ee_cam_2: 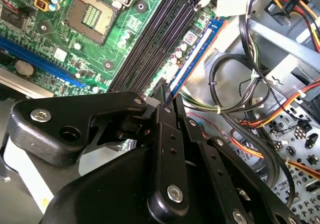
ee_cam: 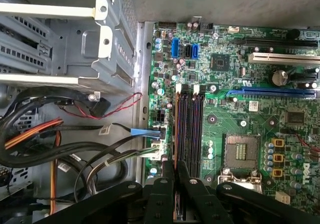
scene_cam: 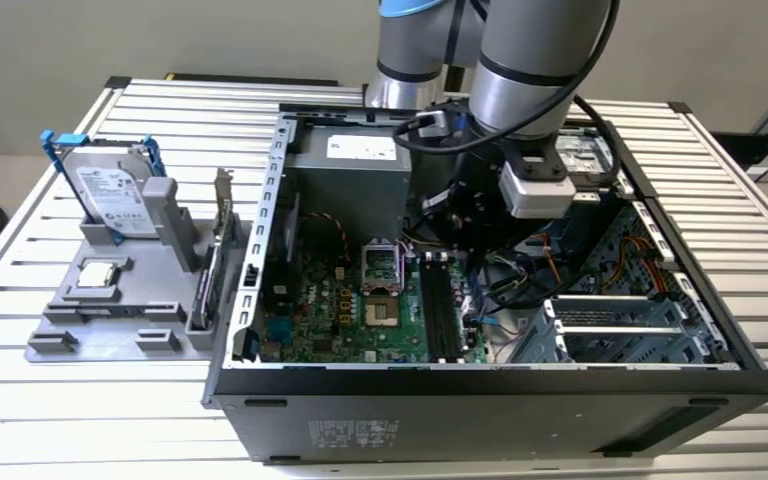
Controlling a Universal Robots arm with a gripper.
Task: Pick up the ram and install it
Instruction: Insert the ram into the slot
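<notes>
The slatted metal tabletop [scene_cam: 77,400] spans the whole exterior view. An open black computer case [scene_cam: 491,410] lies on its side across the centre and right of that frame. The grey robot arm [scene_cam: 531,70] comes down from the upper middle of the frame into the case.

On the case floor, the green motherboard [scene_cam: 357,300] sits centre-left in the exterior view, with the empty processor socket [ee_cam: 241,154] beside the black memory slots [scene_cam: 440,310]. Bundled cables [ee_cam: 60,149] fill the case on the other side of the slots.

At the left of the exterior view a grey holder [scene_cam: 117,300] carries a silver hard drive [scene_cam: 111,200] in a blue frame, with a dark expansion card [scene_cam: 224,250] standing upright just beside it.

In both wrist views the black gripper [ee_cam: 175,166] has its fingers [ee_cam_2: 172,104] closed on the ram [ee_cam: 175,129]. The ram is seen edge-on as a thin strip. It runs in line with the memory slots, along their cable-side edge. Whether it is seated in a slot cannot be told.
</notes>
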